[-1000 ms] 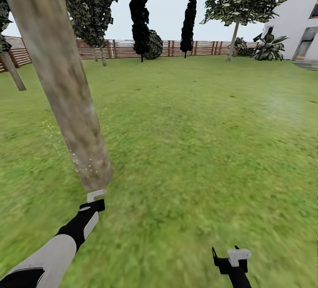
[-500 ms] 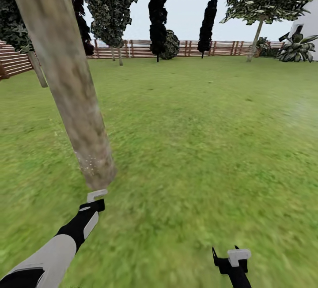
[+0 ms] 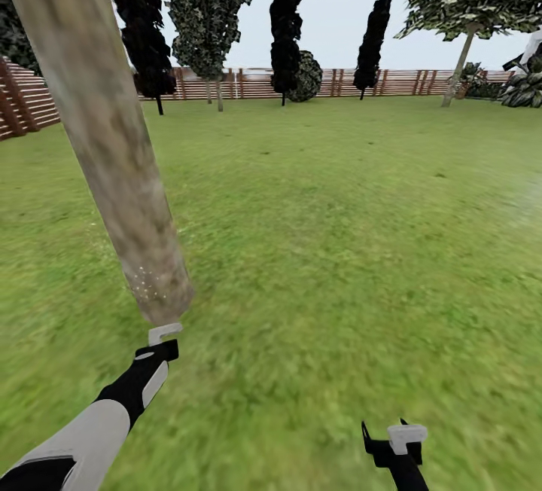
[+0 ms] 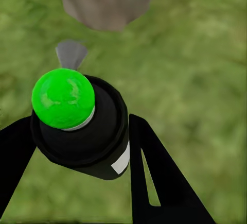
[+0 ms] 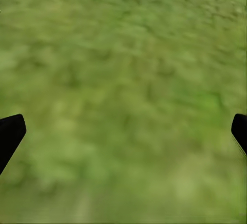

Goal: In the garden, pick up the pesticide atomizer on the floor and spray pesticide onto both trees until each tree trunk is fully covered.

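You had the pesticide atomizer (image 4: 82,131) in hand at this moment — the left gripper (image 4: 77,147) was clamped on the black bottle, a finger pressed to each side of it and its green cap facing the camera, so the pick-up part of the job was done. The nozzle end pointed at the base of the tree trunk (image 3: 113,144), which stood just ahead of that gripper (image 3: 163,334), very near it but apart. A scatter of white pesticide (image 3: 147,288) specks sat on the lowest stretch of the trunk, closest to the gripper; the bark higher up looked bare, so I'd judge this tree only begun, not covered. The right gripper (image 3: 395,438) hung idle well off to the other side over the grass (image 3: 339,235) — its fingers (image 5: 10,134) spread wide and holding nothing. Which of the far trees was your second one I could not tell, but I'd judge it was not yet sprayed.
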